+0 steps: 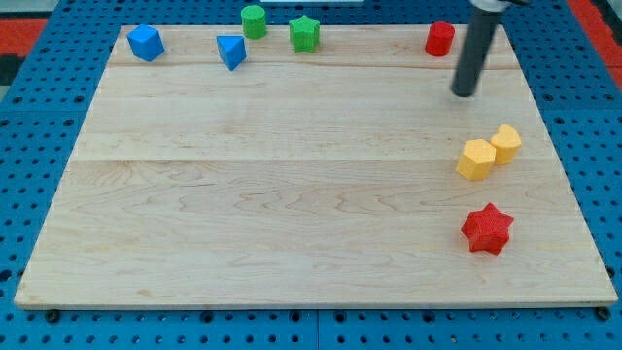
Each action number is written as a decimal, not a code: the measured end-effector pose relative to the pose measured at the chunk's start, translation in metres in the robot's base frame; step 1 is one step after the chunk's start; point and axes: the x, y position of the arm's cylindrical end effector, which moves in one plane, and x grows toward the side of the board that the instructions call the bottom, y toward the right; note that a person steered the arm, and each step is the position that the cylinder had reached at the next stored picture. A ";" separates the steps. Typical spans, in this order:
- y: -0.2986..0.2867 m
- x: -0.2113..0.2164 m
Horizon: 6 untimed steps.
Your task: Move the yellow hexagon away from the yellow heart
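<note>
Status: task not started, by your view. Yellow hexagon (476, 159) touching yellow heart (505, 143), right side of bench (292, 194). Tool tip (466, 93) far of pair, apart, grasping nothing. Remaining: push hexagon clear; red star (487, 229) near.

Two blue blocks (146, 43) (231, 51) and two green ones (254, 21) (304, 33). Two red blocks (440, 39) (487, 229), two yellow (476, 159) (505, 143). Eight in all.
</note>
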 end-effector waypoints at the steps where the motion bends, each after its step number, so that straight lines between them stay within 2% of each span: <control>1: 0.048 0.023; 3: 0.053 0.065; 5: -0.007 0.106; 6: -0.015 0.110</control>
